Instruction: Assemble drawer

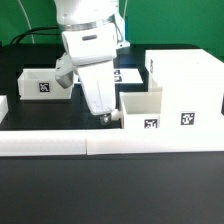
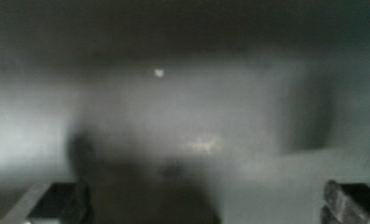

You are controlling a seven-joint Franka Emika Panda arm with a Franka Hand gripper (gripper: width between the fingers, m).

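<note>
The tall white drawer housing (image 1: 186,88) stands at the exterior view's right, with a tag on its front. One small white tray (image 1: 142,112) sits against the housing's left side, tag facing front. A second tray (image 1: 44,82) sits at the exterior view's left. My gripper (image 1: 105,116) points down at the table, just left of the near tray's left wall. In the wrist view the gripper (image 2: 203,204) has its two dark fingertips (image 2: 57,205) far apart, so it is open. Between them is only a blurred grey-white surface. No part is held.
A long low white border strip (image 1: 110,144) runs along the front of the black table. Another strip end (image 1: 3,106) shows at the exterior view's left edge. The marker board (image 1: 127,73) lies behind the arm.
</note>
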